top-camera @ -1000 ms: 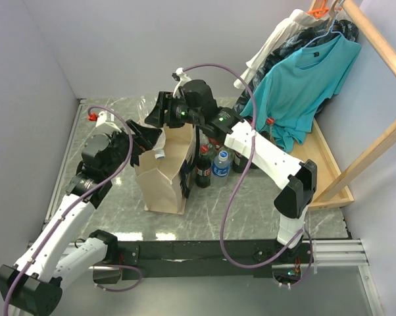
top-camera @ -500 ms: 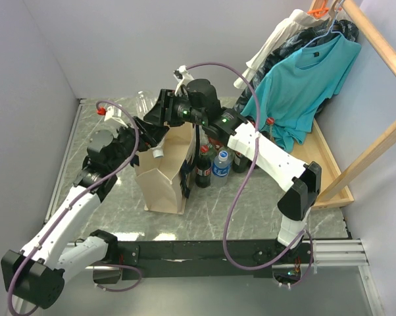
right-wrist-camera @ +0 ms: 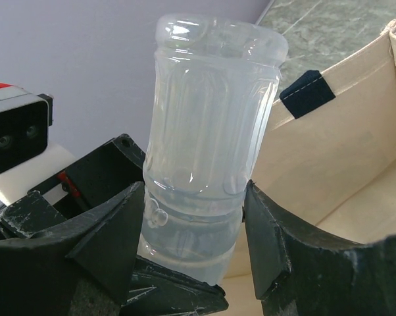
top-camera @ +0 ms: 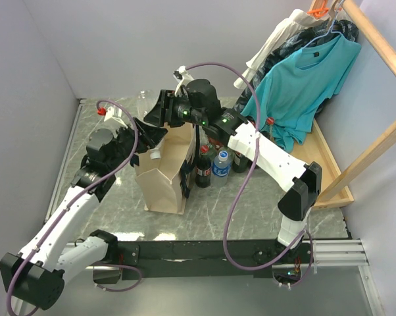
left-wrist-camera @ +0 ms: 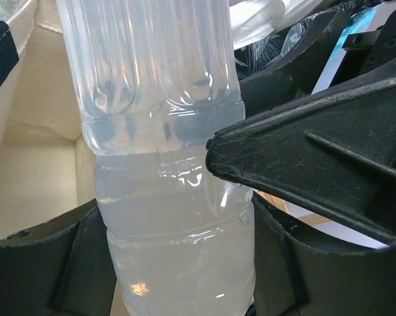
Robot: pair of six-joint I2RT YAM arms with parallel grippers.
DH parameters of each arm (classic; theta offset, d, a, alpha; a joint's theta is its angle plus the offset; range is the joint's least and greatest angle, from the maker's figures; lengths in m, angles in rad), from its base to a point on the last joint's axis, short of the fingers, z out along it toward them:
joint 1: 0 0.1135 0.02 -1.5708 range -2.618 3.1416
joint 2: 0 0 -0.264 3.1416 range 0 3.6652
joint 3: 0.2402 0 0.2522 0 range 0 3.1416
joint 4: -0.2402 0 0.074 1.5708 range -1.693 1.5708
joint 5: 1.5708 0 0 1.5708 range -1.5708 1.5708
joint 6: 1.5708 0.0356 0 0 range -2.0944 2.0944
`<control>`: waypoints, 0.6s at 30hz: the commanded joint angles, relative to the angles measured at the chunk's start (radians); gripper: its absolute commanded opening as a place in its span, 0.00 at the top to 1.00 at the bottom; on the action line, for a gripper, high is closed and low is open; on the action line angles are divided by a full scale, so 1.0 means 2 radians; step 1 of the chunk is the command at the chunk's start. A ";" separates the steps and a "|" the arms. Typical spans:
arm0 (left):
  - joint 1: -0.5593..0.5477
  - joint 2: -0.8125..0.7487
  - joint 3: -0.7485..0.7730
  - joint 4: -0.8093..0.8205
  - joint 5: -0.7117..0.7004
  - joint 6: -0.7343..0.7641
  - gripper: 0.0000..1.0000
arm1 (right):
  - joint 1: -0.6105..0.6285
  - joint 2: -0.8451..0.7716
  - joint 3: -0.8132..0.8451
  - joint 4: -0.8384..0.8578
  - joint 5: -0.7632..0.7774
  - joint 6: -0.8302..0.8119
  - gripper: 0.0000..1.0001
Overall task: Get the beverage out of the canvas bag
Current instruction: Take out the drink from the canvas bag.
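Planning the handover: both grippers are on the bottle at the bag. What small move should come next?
Probably open the right gripper: the left gripper also clamps the clear bottle at the mouth of the canvas bag, so one grip should suffice to carry it clear.

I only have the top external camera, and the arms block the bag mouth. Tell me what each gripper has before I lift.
Observer: In the left wrist view, the left gripper is shut on a clear bottle of pale liquid, with a finger on each side.
Operator: Now the right one.
Observer: In the right wrist view, the right gripper clamps that same clear bottle, so both arms hold it.
Operator: Report where the bag is.
Observer: The open inside of the canvas bag shows right behind the bottle, with a navy strap stitched at its rim.
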 commanded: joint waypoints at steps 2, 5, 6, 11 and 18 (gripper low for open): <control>-0.001 -0.013 0.030 0.003 -0.007 0.018 0.88 | 0.005 -0.062 0.009 0.082 0.002 -0.005 0.92; -0.001 -0.014 0.034 -0.005 -0.008 0.021 0.99 | 0.004 -0.061 0.011 0.080 0.006 -0.008 0.77; -0.001 -0.014 0.035 -0.006 -0.008 0.023 0.99 | 0.004 -0.060 0.011 0.079 0.009 -0.010 0.72; -0.001 -0.024 0.036 -0.007 -0.014 0.025 0.99 | 0.004 -0.054 0.018 0.068 0.024 -0.018 0.49; -0.001 -0.032 0.029 -0.004 -0.009 0.028 0.99 | 0.003 -0.054 0.019 0.063 0.055 -0.033 0.29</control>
